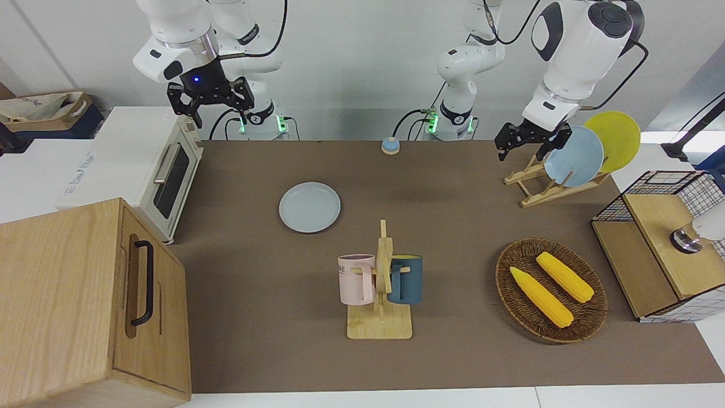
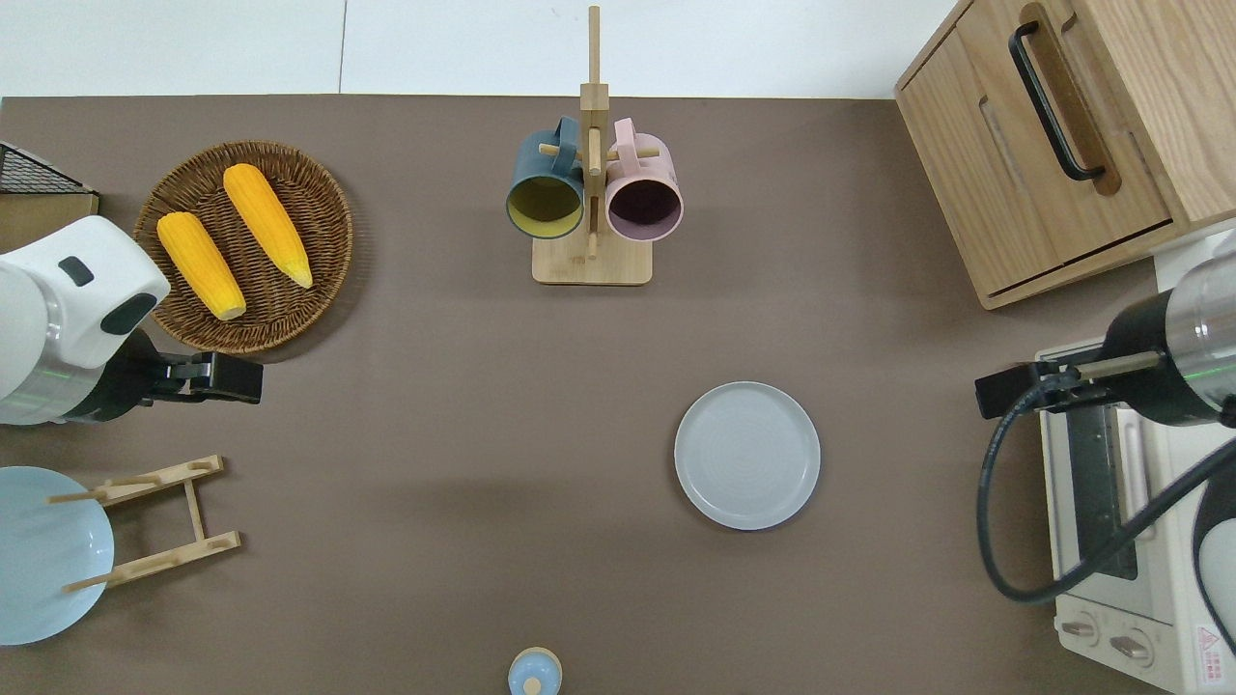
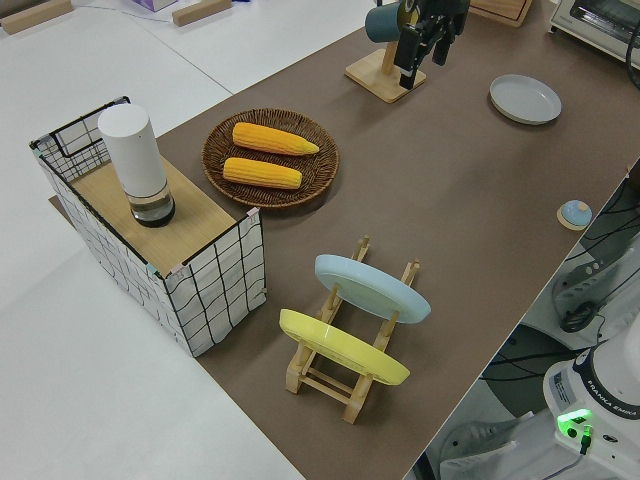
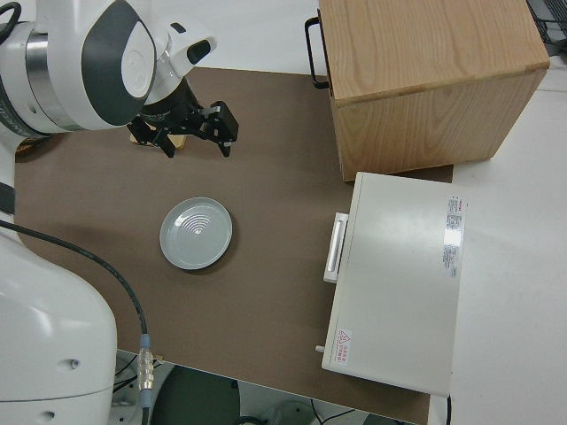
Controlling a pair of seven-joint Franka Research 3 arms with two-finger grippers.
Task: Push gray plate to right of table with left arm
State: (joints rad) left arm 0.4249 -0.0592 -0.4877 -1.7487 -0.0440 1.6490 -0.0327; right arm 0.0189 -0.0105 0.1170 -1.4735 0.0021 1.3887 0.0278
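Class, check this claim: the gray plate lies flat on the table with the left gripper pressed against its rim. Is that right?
Not quite. The gray plate does lie flat on the table, but the left gripper is well apart from it, up near the wicker basket of corn. The overhead view shows this.

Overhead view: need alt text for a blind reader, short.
A gray plate lies flat on the brown table, nearer the right arm's end, untouched. The left gripper hangs open in the air beside a wicker basket holding two corn cobs; farther out, a mug rack holds two mugs.
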